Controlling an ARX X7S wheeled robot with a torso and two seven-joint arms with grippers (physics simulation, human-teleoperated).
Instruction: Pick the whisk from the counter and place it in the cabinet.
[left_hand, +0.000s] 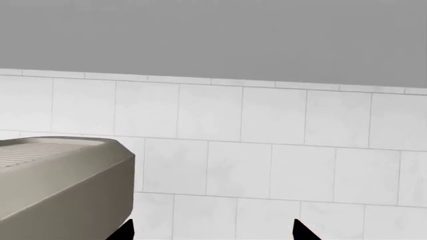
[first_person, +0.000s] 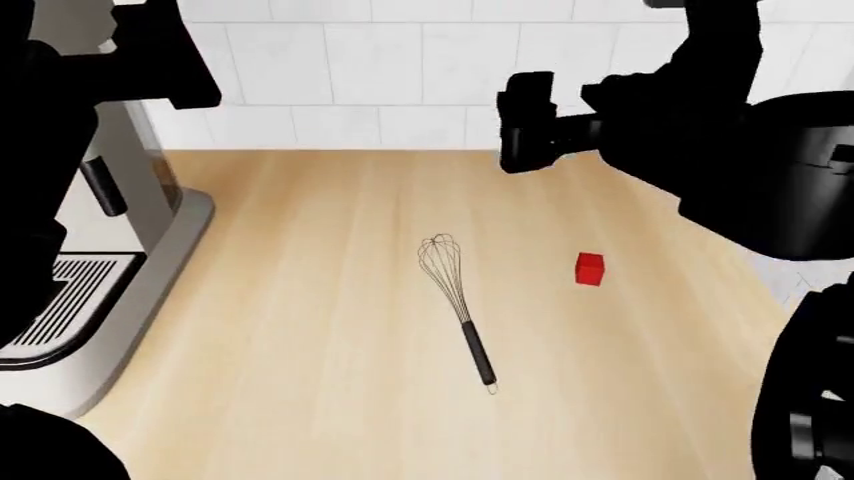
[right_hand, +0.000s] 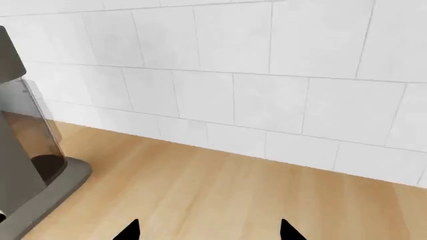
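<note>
Lying mid-frame on the counter (first_person: 307, 300), the whisk (first_person: 454, 300) is untouched; both grippers are spread wide, empty. Thin handle could be missed or the red cube (first_person: 591, 268) nudged.

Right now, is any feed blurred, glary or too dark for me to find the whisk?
Head view: sharp, evenly lit, no glare; the whisk shows clearly on the counter, though black arm silhouettes block the corners. Left wrist view: sharp, only tiled wall and a grey appliance. Right wrist view: sharp, no whisk visible.
</note>
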